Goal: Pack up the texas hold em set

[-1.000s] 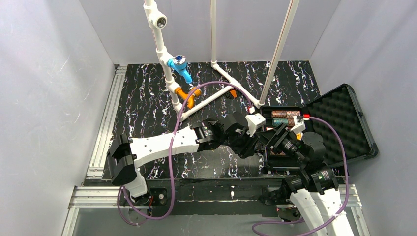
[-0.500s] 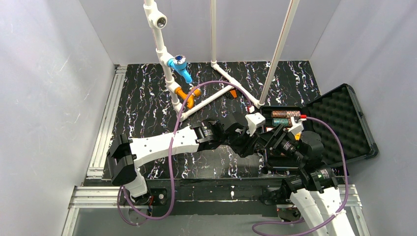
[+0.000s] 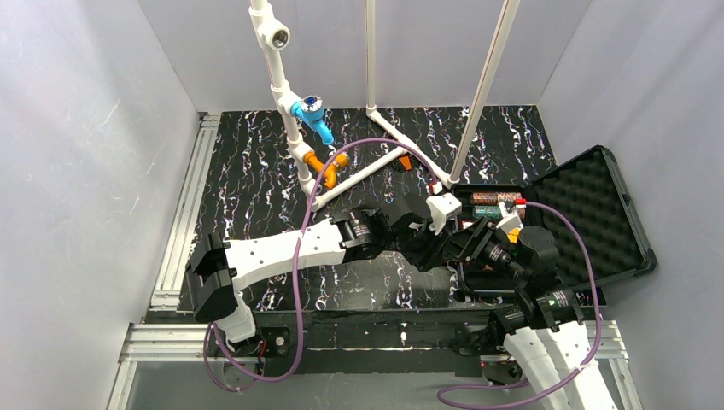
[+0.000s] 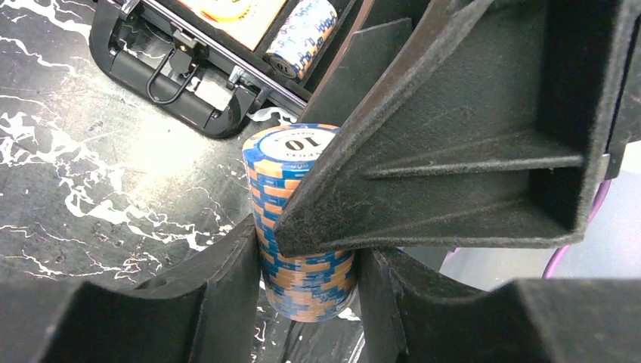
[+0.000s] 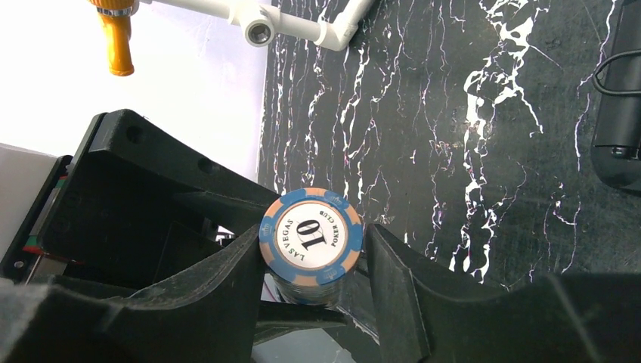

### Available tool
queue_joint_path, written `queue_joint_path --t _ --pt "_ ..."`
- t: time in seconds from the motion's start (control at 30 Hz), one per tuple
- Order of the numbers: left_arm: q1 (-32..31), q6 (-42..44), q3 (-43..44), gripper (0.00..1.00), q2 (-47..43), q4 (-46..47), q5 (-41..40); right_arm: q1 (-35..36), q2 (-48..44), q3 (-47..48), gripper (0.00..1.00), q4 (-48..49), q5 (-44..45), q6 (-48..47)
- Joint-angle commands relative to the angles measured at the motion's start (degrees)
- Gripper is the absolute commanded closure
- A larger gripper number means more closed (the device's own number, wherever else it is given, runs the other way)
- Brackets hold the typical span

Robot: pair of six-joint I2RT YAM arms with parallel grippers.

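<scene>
A stack of blue-and-orange poker chips (image 4: pixel 302 227) stands upright above the table, just left of the black case (image 3: pixel 589 205). My left gripper (image 4: pixel 306 295) is shut on its lower sides. In the right wrist view I look down on the stack's top chip (image 5: pixel 311 234), marked 10. My right gripper (image 5: pixel 314 249) is open and straddles the stack near the top. Its left finger is at the chip's edge and its right finger stands a little off. A finger of the right gripper (image 4: pixel 453 151) crosses over the stack. More chip stacks (image 3: pixel 495 198) lie in the case's tray.
The case lies open at the right, its foam lid (image 3: pixel 598 196) flat and its handle (image 4: pixel 170 76) facing the arms. A chip roll (image 4: pixel 302 38) and a card deck (image 4: pixel 234 7) sit inside. A white pipe frame (image 3: pixel 294 137) with blue and orange fittings stands at the back.
My right gripper has stayed at the stack held by my left gripper, and its jaws have come in around it. The left arm has stayed put.
</scene>
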Motion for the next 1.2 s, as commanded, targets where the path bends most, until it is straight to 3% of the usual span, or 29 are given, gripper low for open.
queue_joint_path --t 0.0,0.17,0.3,0.47,0.63,0.73,1.07,1.17 --pt "-0.2 0.2 4.0 1.0 -2.0 4.1 -1.8 -0.1 -0.2 -0.7 0.42 2.0 -1.7 -0.3" --pt "-0.2 0.1 4.3 0.97 -1.6 4.5 -2.2 -0.1 0.1 -0.8 0.51 1.7 -1.8 -0.4" --pt "-0.2 0.0 4.2 0.92 -1.6 4.5 -2.8 -0.1 -0.1 -0.6 0.79 1.6 -1.3 -0.6" --pt "-0.2 -0.1 3.2 0.6 -2.3 4.4 -3.3 -0.1 0.2 0.6 0.99 -0.3 1.1 -0.9" --pt "-0.2 -0.4 -0.7 0.18 -4.8 4.5 -6.1 -0.1 1.9 3.6 0.99 -5.4 5.2 -3.4" --pt "-0.2 -0.8 -3.7 0.02 -7.3 4.6 -8.1 -0.1 2.2 5.1 0.99 -7.2 8.0 -4.1" --pt "-1.2 -1.9 -11.5 0.02 -17.2 0.0 -10.5 -0.1 5.4 10.3 0.99 -17.4 22.6 -7.2" --pt "-3.0 -1.0 -12.8 0.06 -20.8 -3.8 -14.0 -0.1 5.9 11.4 0.99 -19.2 26.9 -7.6"
